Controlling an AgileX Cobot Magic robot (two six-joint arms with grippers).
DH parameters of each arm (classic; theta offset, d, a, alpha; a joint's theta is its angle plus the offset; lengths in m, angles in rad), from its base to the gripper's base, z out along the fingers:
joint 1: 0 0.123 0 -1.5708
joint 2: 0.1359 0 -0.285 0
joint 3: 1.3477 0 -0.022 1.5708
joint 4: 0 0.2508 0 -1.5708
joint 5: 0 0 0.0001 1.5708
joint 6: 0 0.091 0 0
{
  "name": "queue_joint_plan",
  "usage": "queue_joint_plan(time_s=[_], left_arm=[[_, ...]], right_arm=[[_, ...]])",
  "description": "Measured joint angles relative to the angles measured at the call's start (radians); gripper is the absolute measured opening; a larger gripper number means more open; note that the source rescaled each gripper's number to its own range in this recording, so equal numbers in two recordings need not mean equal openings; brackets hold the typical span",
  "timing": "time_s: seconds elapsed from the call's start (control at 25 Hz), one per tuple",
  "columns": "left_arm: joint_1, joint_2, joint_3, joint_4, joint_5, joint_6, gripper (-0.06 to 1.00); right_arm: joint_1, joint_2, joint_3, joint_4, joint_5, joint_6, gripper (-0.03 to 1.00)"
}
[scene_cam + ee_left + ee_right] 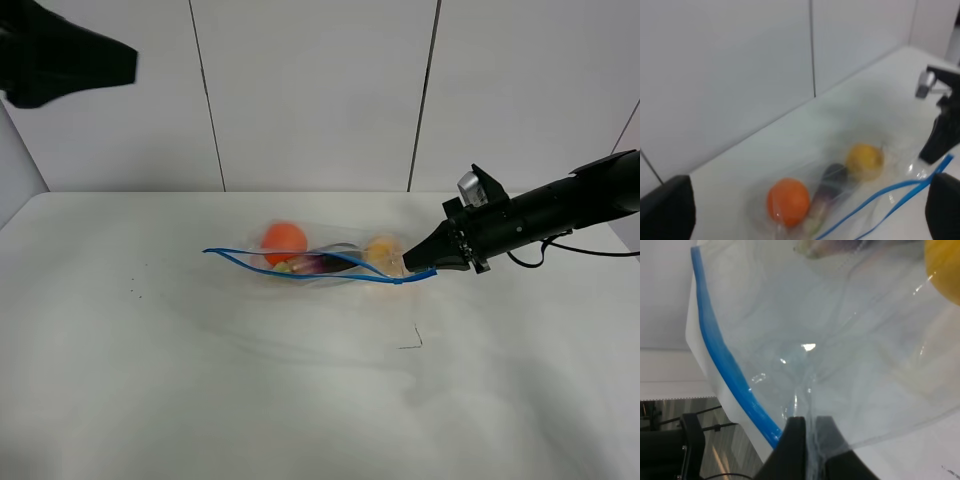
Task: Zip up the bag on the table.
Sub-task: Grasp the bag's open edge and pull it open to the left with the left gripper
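The clear bag (330, 262) lies mid-table on the white table (180, 380), with its blue zipper strip (300, 272) gaping in a wavy line along the near edge. Inside are an orange fruit (284, 238), a dark purple one (325, 263) and a yellow one (382, 250). My right gripper (425, 262) is shut on the bag's right end; in the right wrist view its fingers (795, 445) pinch the plastic beside the zipper strip (725, 360). My left gripper (805, 215) hangs open high above the bag (840, 200), touching nothing.
The left arm (60, 55) is raised at the far left against the white panelled wall. A small dark mark (412, 340) sits on the table in front of the bag. The right arm (560, 205) reaches in from the right edge.
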Motion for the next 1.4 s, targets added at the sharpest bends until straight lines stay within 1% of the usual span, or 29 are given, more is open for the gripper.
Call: queue_joint_plan(time_s=[0.08,0.12,0.16,0.24,0.28,0.36,0.4,0.48,0.52,0.64,0.72,0.76,0.8,0.84,0.92,1.12,1.4], left_arm=[[-0.136,0.061,-0.004,0.167,-0.067,-0.044,1.0],[-0.213,0.097,-0.004,0.257,-0.101,-0.09,1.0],[-0.274,0.131,-0.004,0.374,-0.132,-0.154,1.0],[-0.408,0.222,-0.004,0.612,-0.186,-0.31,1.0],[-0.465,0.262,-0.004,0.754,-0.21,-0.411,1.0],[-0.554,0.362,-0.004,1.056,-0.237,-0.614,1.0],[-0.596,0.413,-0.004,1.184,-0.242,-0.728,1.0],[-0.664,0.505,-0.004,1.486,-0.232,-0.959,1.0],[-0.704,0.561,-0.004,1.63,-0.212,-1.05,1.0],[-0.786,0.676,-0.004,1.98,-0.093,-1.337,1.0],[-0.829,0.739,-0.004,2.152,-0.026,-1.472,1.0],[-0.829,0.739,-0.004,2.152,-0.026,-1.472,1.0],[-0.84,0.767,-0.004,2.22,-0.007,-1.533,1.0],[-0.85,0.79,-0.004,2.255,0.0,-1.574,1.0],[-0.862,0.822,-0.004,2.292,0.005,-1.633,1.0],[-0.866,0.873,-0.005,2.305,0.003,-1.681,1.0],[-0.866,0.948,-0.047,2.307,-0.005,-1.696,1.0]], right_arm=[[0.0,0.0,0.0,0.0,0.0,0.0,0.0],[0.0,0.0,0.0,0.002,0.0,0.001,0.0],[0.0,0.0,0.0,0.006,0.0,0.004,0.0],[0.0,0.0,0.0,0.01,0.0,0.012,0.0],[0.0,0.0,0.0,0.014,0.0,0.015,0.0],[0.0,0.0,0.0,0.017,0.0,0.022,0.0],[0.0,0.0,0.0,0.022,0.0,0.024,0.0],[0.0,0.0,0.0,0.031,0.0,0.029,0.0],[0.0,0.0,0.0,0.038,0.0,0.034,0.0],[0.0,0.0,0.0,0.056,0.0,0.043,0.0],[0.0,0.0,0.0,0.063,0.0,0.045,0.0],[0.0,0.0,0.0,0.064,0.0,0.048,0.0],[0.0,0.0,0.0,0.065,0.0,0.054,0.0],[0.0,0.0,0.0,0.066,0.0,0.059,0.0],[0.0,0.0,0.0,0.067,0.0,0.065,0.0],[0.0,0.0,0.0,0.081,0.0,0.069,0.0],[0.0,0.0,0.0,0.089,0.0,0.07,0.0]])
